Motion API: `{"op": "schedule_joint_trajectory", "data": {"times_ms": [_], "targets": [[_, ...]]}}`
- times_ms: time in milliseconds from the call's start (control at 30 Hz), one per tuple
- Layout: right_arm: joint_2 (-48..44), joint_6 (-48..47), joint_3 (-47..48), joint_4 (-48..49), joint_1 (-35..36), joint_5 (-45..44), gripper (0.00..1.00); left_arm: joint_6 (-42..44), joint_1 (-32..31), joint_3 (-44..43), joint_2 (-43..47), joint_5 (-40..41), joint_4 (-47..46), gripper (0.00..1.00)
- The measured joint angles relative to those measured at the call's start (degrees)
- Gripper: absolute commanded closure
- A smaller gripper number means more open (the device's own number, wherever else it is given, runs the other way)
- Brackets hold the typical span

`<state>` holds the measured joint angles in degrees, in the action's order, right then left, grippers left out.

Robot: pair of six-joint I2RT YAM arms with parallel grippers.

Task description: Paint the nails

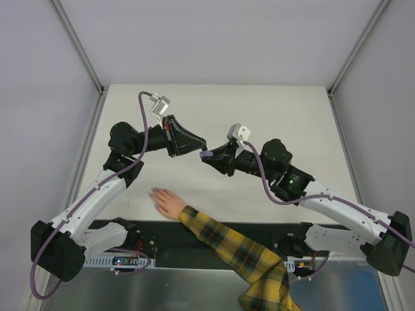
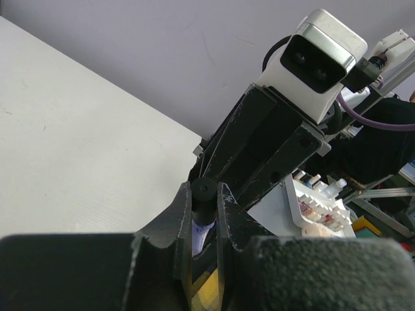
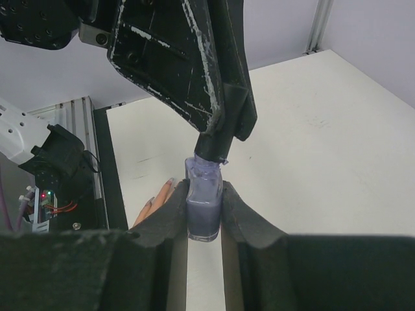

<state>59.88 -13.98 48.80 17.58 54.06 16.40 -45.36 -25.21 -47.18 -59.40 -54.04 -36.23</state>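
Though gripped from both sides, no longer open. Pinched low around the glass body of the purple polish bottle (image 3: 204, 210) by the right gripper (image 1: 210, 157); clamped tight on the black cap (image 2: 203, 192) from the side by the left gripper (image 3: 224, 129). Judged to be the recapping step: no brush showing, polish on the bottle's neck. Calls next for the left gripper to let go of the closed cap.

Well apart from all this, down on the white table (image 1: 292, 116) near its front edge, lying flat: the peach mannequin hand (image 1: 168, 203), the nails (image 1: 154, 192) tiny and pale at its tips, too small to tell whether coated. Smooth, matt, rubbery-looking skin; soft yellow-and-black plaid sleeve (image 1: 233, 249) trailing off the near edge. Squarish translucent bottle holding lilac liquid; round, dull cap; scuffed black plastic jaws with padded inner faces.
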Motion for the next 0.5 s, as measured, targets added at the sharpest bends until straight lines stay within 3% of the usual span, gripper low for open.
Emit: {"op": "schedule_joint_trajectory", "data": {"times_ms": [233,500], "targets": [[1.3,1.2,2.5,-2.3,0.1,-1.7,1.0,1.1,0.0,0.1,0.0,0.1,-0.4,1.0],[3.9,2.9,10.7,-13.2,-0.1,-2.1,1.0,5.5,0.1,-0.3,1.0,1.2,0.5,1.0]]}}
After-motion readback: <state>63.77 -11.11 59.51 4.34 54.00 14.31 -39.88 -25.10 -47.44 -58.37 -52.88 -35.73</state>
